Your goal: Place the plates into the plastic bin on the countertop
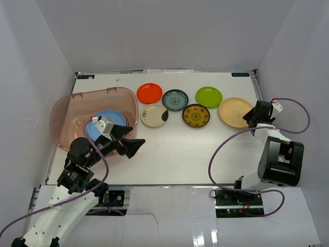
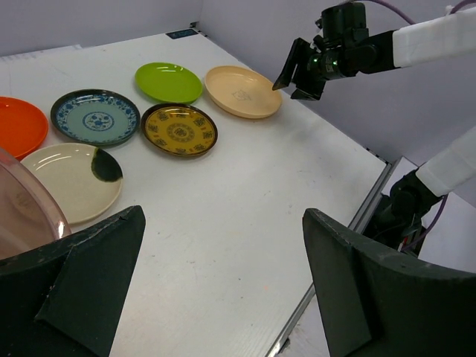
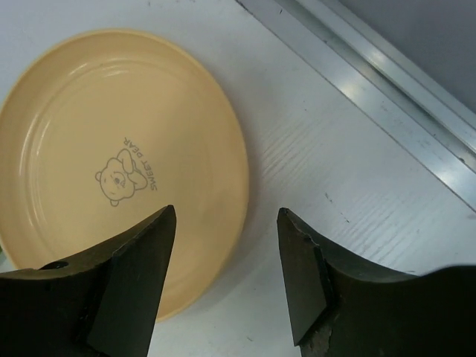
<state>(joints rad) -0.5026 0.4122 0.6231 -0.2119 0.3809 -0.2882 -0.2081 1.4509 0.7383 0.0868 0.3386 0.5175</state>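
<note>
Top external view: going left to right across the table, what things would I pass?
Bin → orange plate → blue-patterned plate → green plate → tan plate. The cream plate and the yellow-brown plate overlap those sideways, so they are left out.

The left arm (image 1: 56, 208) and the right arm (image 1: 280, 159) are built from white links and black joint housings. A purple cable (image 1: 106, 162) is looped along the left one, and a second cable (image 1: 209, 165) along the right. The left gripper (image 2: 223, 219) and the right gripper (image 3: 226, 219) are fitted with matt black, wedge-shaped fingers.
</note>
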